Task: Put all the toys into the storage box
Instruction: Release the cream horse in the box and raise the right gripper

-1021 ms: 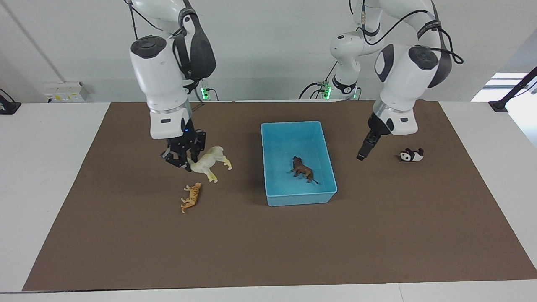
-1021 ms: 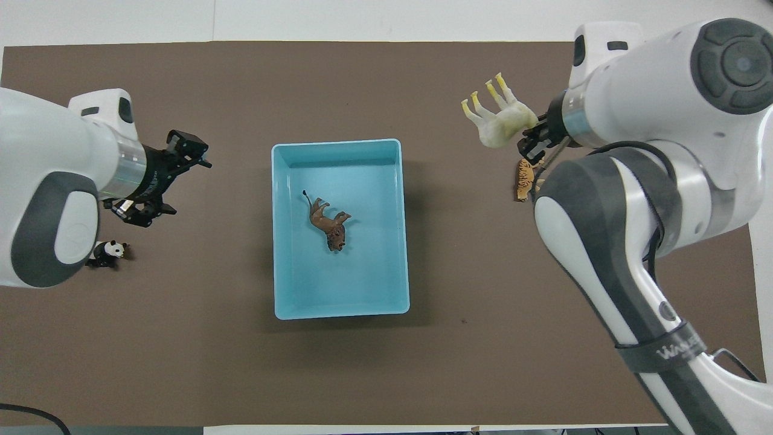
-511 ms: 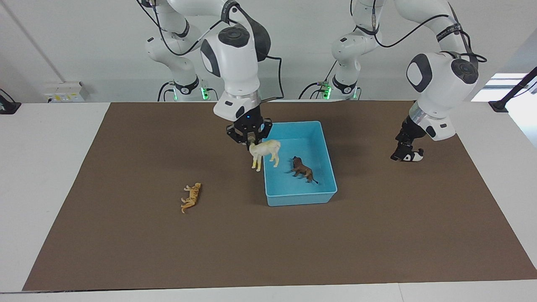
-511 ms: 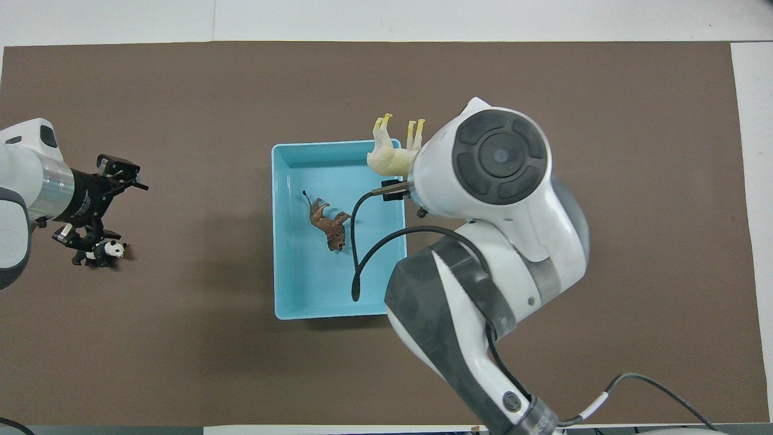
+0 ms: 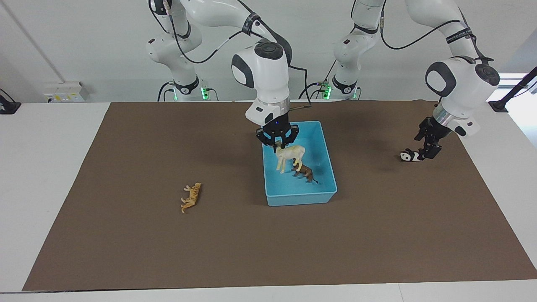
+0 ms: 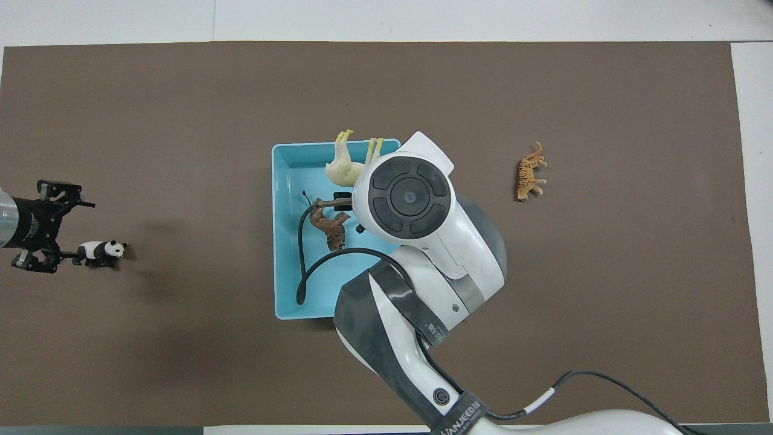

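The light blue storage box (image 5: 301, 198) sits mid-table, and the brown lion (image 5: 305, 171) lies in it. My right gripper (image 5: 278, 144) is shut on the cream-white horse (image 5: 289, 155) and holds it by the neck, legs out sideways, over the box next to the lion. The horse (image 6: 342, 164), lion (image 6: 329, 228) and box (image 6: 276, 260) also show in the overhead view. The orange tiger (image 5: 191, 197) lies on the mat toward the right arm's end. The panda (image 5: 409, 156) stands toward the left arm's end. My left gripper (image 5: 424, 147) is open, well above the table near the panda (image 6: 99, 252).
A brown mat (image 5: 168, 251) covers most of the white table (image 5: 46, 167). The right arm's wrist and a black cable (image 6: 302, 272) hang over the box in the overhead view. A wall socket box (image 5: 65, 92) sits at the table's edge by the right arm.
My right gripper carried the horse from beside the tiger to over the box and lowered it next to the lion. My left gripper moved over the panda toward the left arm's end and came partway down near it.
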`<state>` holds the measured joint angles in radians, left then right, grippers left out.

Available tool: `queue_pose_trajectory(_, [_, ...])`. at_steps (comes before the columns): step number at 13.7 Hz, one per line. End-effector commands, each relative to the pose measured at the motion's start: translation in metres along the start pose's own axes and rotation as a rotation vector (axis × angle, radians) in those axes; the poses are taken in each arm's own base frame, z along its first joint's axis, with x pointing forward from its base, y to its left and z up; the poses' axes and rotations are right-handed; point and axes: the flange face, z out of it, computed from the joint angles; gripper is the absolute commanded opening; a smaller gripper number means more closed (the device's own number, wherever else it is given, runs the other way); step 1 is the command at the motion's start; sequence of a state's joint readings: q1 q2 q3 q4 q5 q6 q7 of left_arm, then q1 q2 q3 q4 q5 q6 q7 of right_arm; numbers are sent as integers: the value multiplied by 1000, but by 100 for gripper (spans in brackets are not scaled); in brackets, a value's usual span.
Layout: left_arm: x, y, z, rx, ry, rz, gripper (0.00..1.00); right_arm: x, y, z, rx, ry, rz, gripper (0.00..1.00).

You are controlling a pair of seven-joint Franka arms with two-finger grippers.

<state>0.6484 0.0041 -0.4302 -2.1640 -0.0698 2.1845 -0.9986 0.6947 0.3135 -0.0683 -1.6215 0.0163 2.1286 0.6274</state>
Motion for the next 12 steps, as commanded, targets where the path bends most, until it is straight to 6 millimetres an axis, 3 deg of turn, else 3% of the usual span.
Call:
queue_pose_trajectory(1, [-1, -8, 16, -10, 20, -1, 100, 3, -1, -3, 41, -4, 23, 17])
queue_pose_trajectory(3, [2, -24, 41, -15, 27, -14, 100, 1, -4, -3, 44, -8, 23, 23])
queue_pose_trajectory(4, [2, -29, 50, -23, 33, -18, 100, 1, -5, -3, 45, -7, 21, 38])
queue_pose_trajectory(5, [10, -34, 51, -35, 42, -37, 100, 1, -5, -4, 44, -4, 18, 65])
queue_pose_trajectory(6, [19, -41, 52, -42, 48, -52, 100, 0, -5, -3, 40, -5, 13, 79])
queue_pose_trajectory(7, [21, -43, 53, -40, 48, -31, 100, 0, -4, -2, 32, -6, 6, 100])
queue_pose_trajectory(9, [17, -50, 62, -31, 46, -4, 100, 6, 6, -3, 22, -11, -57, 100])
queue_pose_trajectory(10, [16, -53, 67, -34, 50, 0, 100, 17, 20, -5, 18, -6, -67, 100])
queue_pose_trajectory(12, [14, -59, 75, -46, 60, 5, 100, 49, 73, -4, 4, 4, -140, 100])
